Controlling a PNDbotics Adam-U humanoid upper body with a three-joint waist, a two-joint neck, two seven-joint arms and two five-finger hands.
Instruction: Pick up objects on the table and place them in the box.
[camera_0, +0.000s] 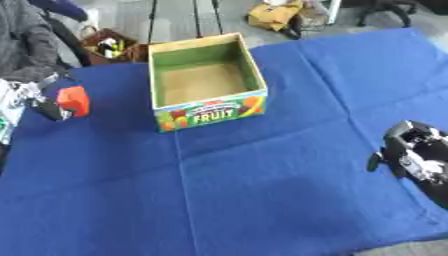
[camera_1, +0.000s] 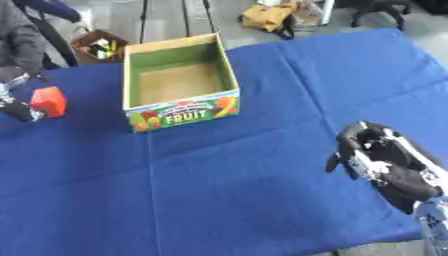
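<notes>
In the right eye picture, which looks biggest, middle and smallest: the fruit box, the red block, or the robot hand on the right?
1. Fruit box, clearly biggest.
2. Right robot hand, though it sits nearer the camera, which enlarges it.
3. Red block, smallest.

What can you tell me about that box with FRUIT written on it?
The box looks like cardboard, open at the top and empty, with a tan floor and green inner walls. Its front shows pictured fruit and the word FRUIT. It stands upright, slightly askew, on the blue cloth toward the far side. Nothing touches it.

Right hand (camera_1: 378, 156) — black shell, silver-white joints — with dark curved fingers (camera_1: 335, 161).
</notes>
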